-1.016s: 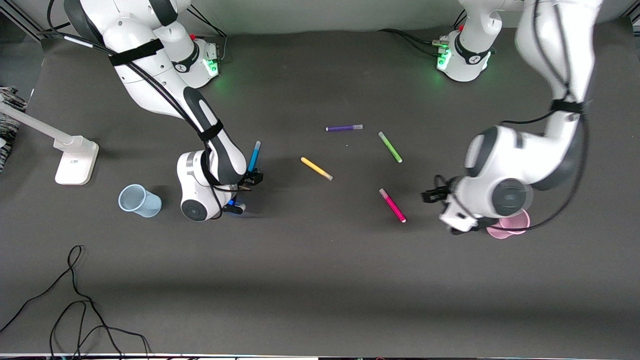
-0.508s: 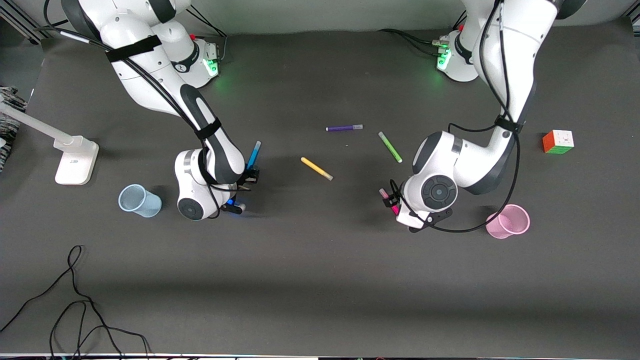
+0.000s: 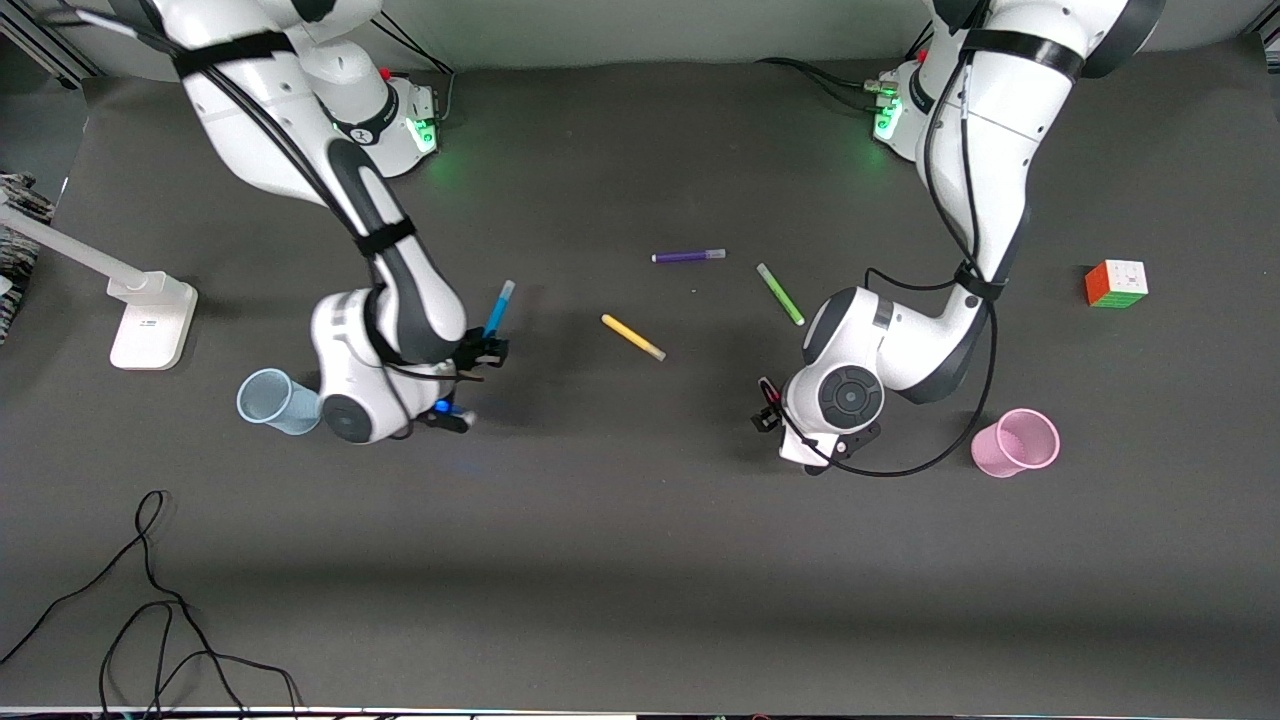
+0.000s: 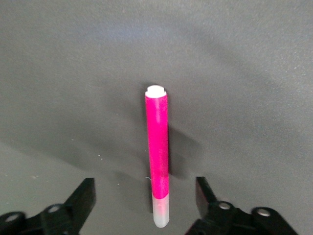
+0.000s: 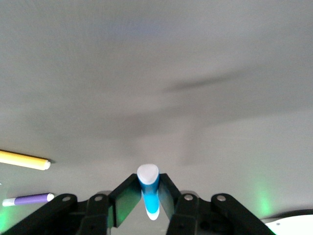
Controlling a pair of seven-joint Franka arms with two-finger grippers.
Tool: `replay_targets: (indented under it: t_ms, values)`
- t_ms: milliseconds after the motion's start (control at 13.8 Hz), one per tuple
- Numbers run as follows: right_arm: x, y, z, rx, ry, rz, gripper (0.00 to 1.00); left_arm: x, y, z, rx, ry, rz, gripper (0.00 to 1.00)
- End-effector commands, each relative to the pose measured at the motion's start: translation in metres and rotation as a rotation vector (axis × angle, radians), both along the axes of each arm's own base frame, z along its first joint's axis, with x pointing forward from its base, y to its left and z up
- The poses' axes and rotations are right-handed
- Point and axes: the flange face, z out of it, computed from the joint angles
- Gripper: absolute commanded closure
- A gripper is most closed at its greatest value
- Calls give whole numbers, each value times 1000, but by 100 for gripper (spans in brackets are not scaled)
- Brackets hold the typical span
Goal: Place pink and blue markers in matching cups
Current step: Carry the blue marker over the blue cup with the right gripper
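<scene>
- Pink marker (image 4: 157, 159) lies flat on the dark table (image 3: 640, 560), right of centre in the front view, mostly covered there by the left arm's wrist; in the left wrist view it lies between the two fingers (image 4: 80, 200) of the left gripper (image 4: 144, 205), which stand wide apart and do not touch it.
- Blue marker (image 3: 497, 308) is left of centre in the front view, clamped by the closed right gripper (image 5: 147, 198) and tilted, lifted off the table.
- Two cups: the pale blue cup (image 3: 272, 401) at the left, just beside the right arm's wrist, and the pink cup (image 3: 1018, 442) at the right, near the left arm. Both look empty.
- Five markers in all: besides pink and blue, one purple marker (image 3: 688, 256), one green marker (image 3: 780, 294) and one yellow marker (image 3: 633, 337), all flat near the middle of the frame, apart from each other.
- One colour cube (image 3: 1116, 283) at the right edge, one white stand (image 3: 150, 318) at the left edge.
- Black cable (image 3: 150, 610) lies at the lower left corner.
</scene>
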Motion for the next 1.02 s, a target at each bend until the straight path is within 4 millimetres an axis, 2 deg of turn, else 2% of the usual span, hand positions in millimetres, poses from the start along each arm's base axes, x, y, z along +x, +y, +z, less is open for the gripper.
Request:
replay_targets:
  t_ms: [0,73,218,290,435,508,581,726,798,944]
  values:
    - [12,-35,77,-112,-150,93,100,-13,-11,-10,1,-20,15,21]
    - [21,-59,102,-164,-226,123,100,-14,-12,-10,5,-22,32,25]
    - [34,-108,144,-168,-346,206,100,-14,-13,-10,6,-23,38,41]
    - [41,-135,158,-173,-404,236,100,-14,-13,-10,6,-23,38,53]
    - [50,-170,180,-224,-512,347,100,-14,-13,-10,7,-22,38,82]
    - [48,-189,182,-210,-560,392,100,-15,-14,-10,7,-22,36,97]
    - [45,-206,183,-202,-604,425,100,-15,-14,-10,9,-18,36,100]
    - [32,-230,171,-190,-667,470,100,-12,-10,-3,11,-14,36,100]
    - [22,-240,158,-187,-702,483,100,-9,-5,14,15,-9,38,100]
    - [15,-250,136,-200,-753,509,100,2,9,68,46,42,34,100]
